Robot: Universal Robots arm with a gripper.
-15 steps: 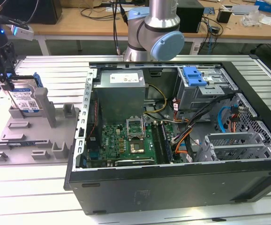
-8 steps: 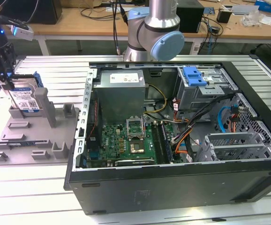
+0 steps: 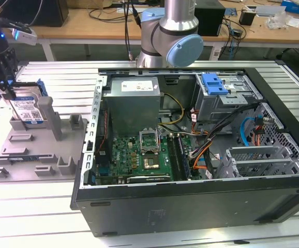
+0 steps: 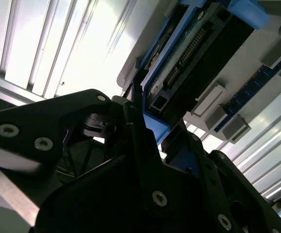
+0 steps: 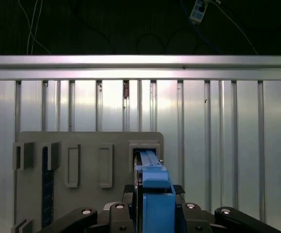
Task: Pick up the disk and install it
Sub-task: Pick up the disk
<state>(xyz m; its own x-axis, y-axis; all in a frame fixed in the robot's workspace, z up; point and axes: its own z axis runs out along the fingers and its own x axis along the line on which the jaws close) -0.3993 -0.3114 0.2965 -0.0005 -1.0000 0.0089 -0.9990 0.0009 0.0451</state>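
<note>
The disk, silver with a white-and-blue label and a blue frame, stands on edge in a slot of the grey fixture at the exterior view's left. My gripper is at the disk's upper end, with its black fingers against both sides. In the first wrist view the blue-framed edge of the disk runs between the fingers of the gripper, and its far end sits in the slot of the fixture. The second wrist view shows the disk and its connector end close to the gripper.
An open computer case fills the middle and the exterior view's right. Inside it, at the back, is a grey drive cage with a blue latch. The arm's base stands behind the case. The ribbed metal table surrounds everything.
</note>
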